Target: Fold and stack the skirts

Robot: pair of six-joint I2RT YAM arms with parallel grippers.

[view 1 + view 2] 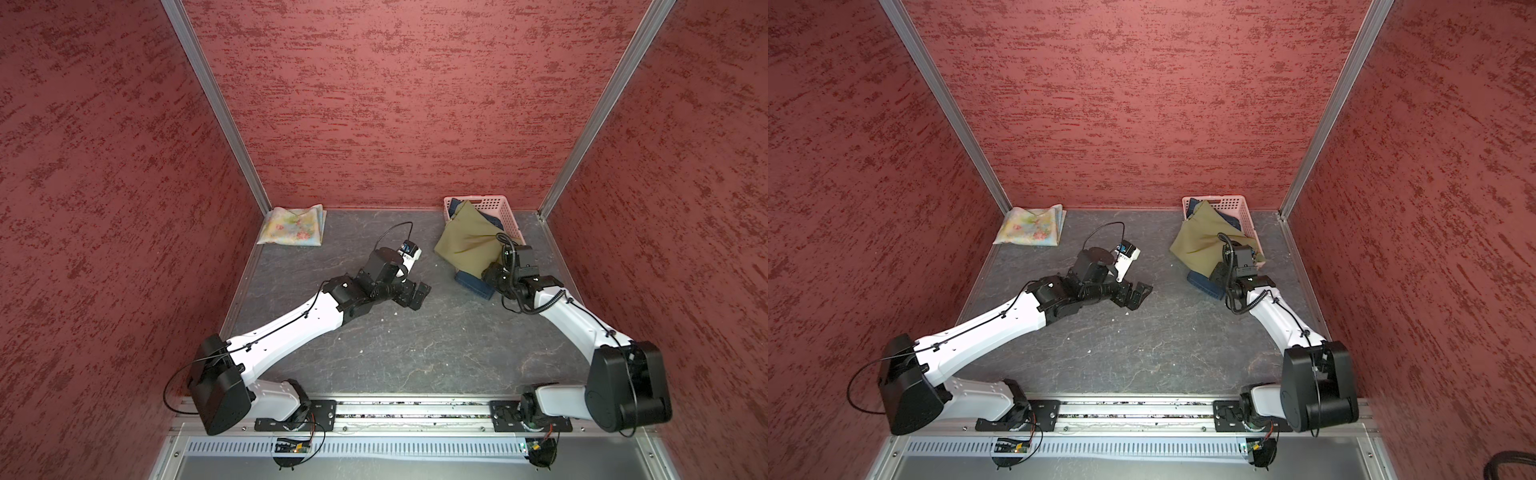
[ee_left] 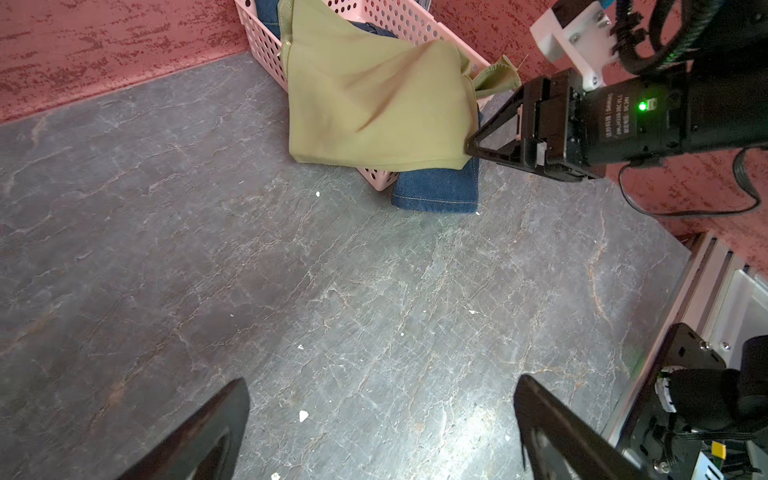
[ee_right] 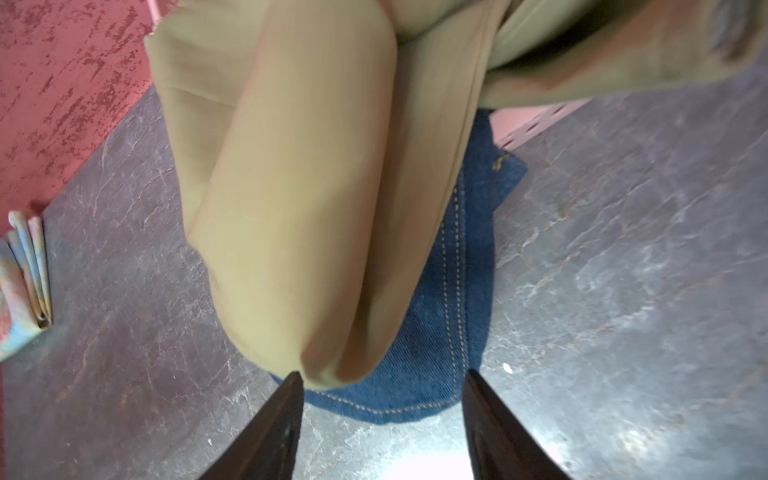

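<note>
Right gripper (image 3: pixel 382 374): jaws standing apart, clamping nothing; olive skirt (image 3: pixel 299 187) hem hanging at its tips, denim skirt (image 3: pixel 440 332) lying just beneath. Risk: pinching both, dragging denim along. Left gripper (image 2: pixel 382 382): gaping, idling.

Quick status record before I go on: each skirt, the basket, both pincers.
floral skirt: folded, far left corner of the table
olive skirt: unfolded, draped out of the basket over its near rim
denim skirt: mostly under the olive skirt, one end on the table
basket: pink, far right, by the back wall
left pincer: open, empty, above bare table
right pincer: jaws apart at the olive skirt's lower edge, no grip visible
</note>
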